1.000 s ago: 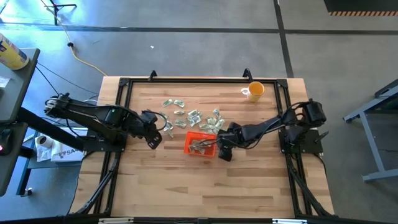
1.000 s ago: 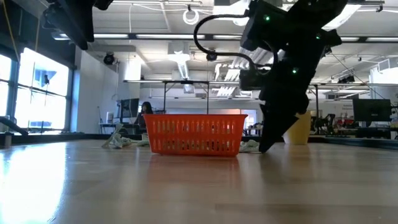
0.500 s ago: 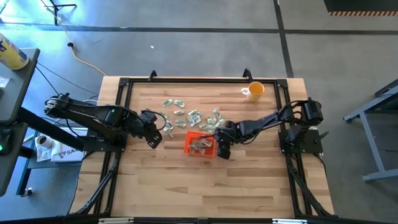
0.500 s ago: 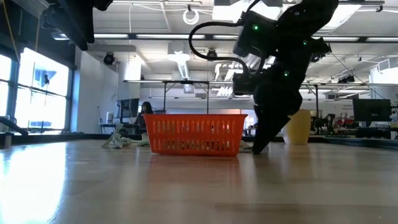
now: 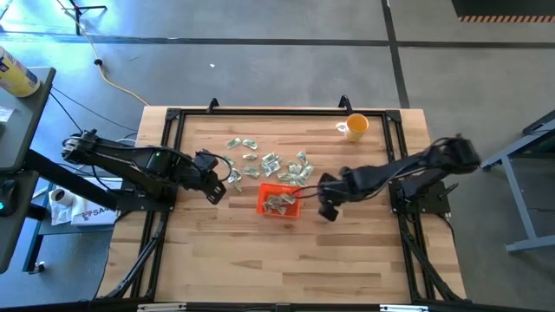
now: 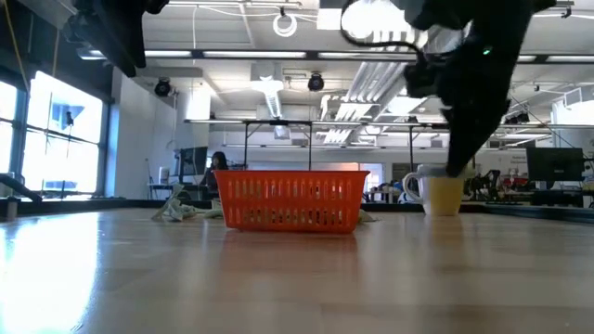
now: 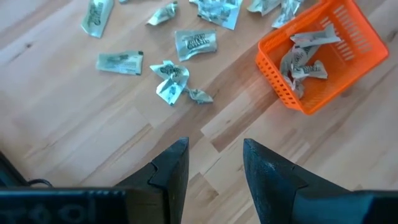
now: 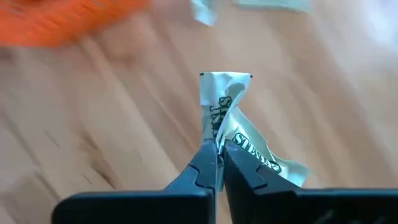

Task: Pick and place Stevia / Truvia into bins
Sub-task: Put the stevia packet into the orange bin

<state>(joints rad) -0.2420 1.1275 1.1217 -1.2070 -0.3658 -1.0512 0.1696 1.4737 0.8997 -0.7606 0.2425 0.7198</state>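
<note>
Since the earlier frame, the right gripper (image 8: 216, 163) has been withdrawn toward 3 o'clock of the ribbed orange plastic bin (image 5: 279, 202), clamped on a crumpled pale-green paper sachet (image 8: 233, 127); the left gripper (image 7: 214, 165) is held parted.

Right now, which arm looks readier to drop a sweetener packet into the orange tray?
The right. Its gripper is shut on a packet beside the orange tray; the left gripper is open, empty, farther off.
</note>
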